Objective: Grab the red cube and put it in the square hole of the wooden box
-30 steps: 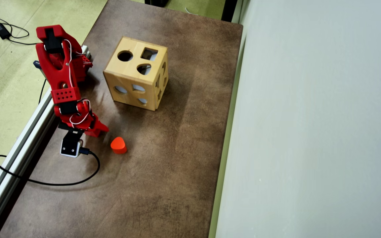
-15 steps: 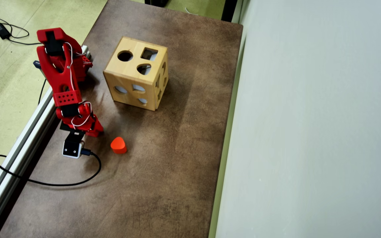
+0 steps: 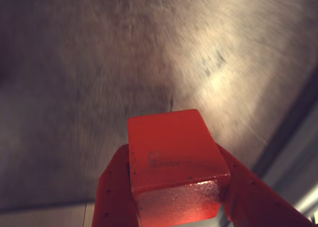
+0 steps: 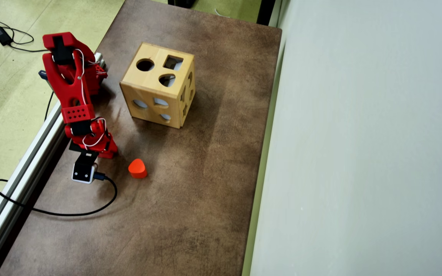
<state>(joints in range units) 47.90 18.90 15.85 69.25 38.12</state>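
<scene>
The tool (image 3: pixel 176 207) grips the red cube (image 3: pixel 174 162) between both red fingers (image 3: pixel 112 194), lifted above the brown bench (image 4: pixel 190 199); the wooden box (image 4: pixel 159 85) stands apart, its square hole (image 4: pixel 173 62) facing upward

The red arm (image 4: pixel 76 92) extends along the left edge of the brown table (image 4: pixel 190 199). The wooden box (image 4: pixel 159 85) stands upright, its square hole (image 4: pixel 173 62) on top. A red rounded block (image 4: pixel 137 168) lies near the wrist camera (image 4: pixel 83 171).
</scene>
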